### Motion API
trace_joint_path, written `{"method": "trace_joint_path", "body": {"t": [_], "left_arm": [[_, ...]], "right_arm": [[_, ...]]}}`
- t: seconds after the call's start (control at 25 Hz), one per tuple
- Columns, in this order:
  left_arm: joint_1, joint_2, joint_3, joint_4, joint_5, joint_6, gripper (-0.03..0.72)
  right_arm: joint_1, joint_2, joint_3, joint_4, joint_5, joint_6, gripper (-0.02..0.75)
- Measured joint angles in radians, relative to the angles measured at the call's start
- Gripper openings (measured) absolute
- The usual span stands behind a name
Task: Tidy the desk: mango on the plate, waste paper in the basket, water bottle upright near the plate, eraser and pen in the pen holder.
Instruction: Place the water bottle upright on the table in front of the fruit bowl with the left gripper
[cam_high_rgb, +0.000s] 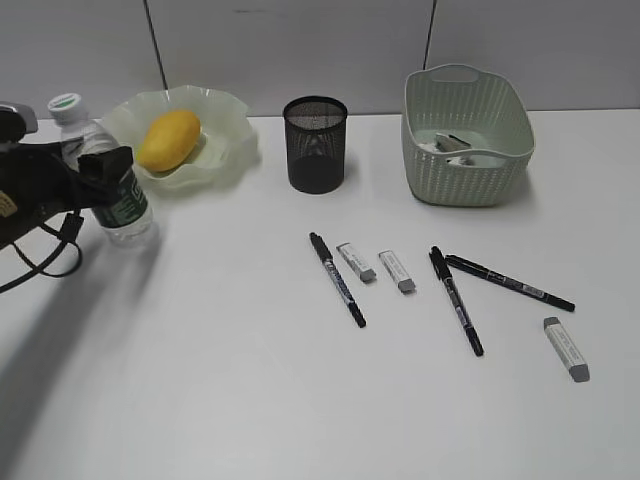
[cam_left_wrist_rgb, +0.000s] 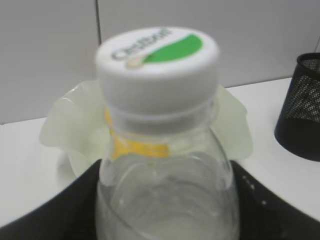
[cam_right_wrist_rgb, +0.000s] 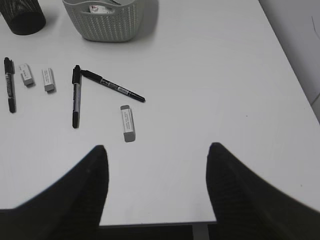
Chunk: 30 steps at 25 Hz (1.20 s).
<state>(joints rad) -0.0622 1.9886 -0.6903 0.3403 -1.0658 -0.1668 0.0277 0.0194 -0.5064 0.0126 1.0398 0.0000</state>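
The water bottle stands upright on the desk just left of the plate, which holds the mango. My left gripper is shut on the bottle's body. The waste paper lies in the basket. The pen holder stands between plate and basket. Three pens and three erasers lie on the desk. My right gripper is open and empty above the front right, out of the exterior view.
The plate's rim shows behind the bottle and the pen holder to its right. The nearest eraser lies just ahead of my right gripper. The desk's front edge is right below it. A grey wall stands behind.
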Motion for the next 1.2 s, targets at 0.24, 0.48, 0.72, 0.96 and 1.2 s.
{"method": "trace_joint_path", "body": {"t": [0.24, 0.48, 0.72, 0.96, 1.2], "left_arm": [[0.0, 0.001, 0.0, 0.052, 0.002, 0.0, 0.531], [0.0, 0.001, -0.001, 0.124, 0.001, 0.0, 0.565], [0.0, -0.008, -0.001, 0.133, 0.017, 0.0, 0.591], [0.0, -0.077, -0.001, 0.133, 0.111, 0.0, 0.592], [0.0, -0.141, -0.001, 0.173, 0.247, 0.0, 0.592]], "right_arm": [[0.0, 0.0, 0.0, 0.0, 0.0, 0.0, 0.489], [0.0, 0.0, 0.0, 0.0, 0.0, 0.0, 0.489], [0.0, 0.0, 0.0, 0.0, 0.0, 0.0, 0.489], [0.0, 0.0, 0.0, 0.0, 0.0, 0.0, 0.489], [0.0, 0.0, 0.0, 0.0, -0.001, 0.0, 0.489]]}}
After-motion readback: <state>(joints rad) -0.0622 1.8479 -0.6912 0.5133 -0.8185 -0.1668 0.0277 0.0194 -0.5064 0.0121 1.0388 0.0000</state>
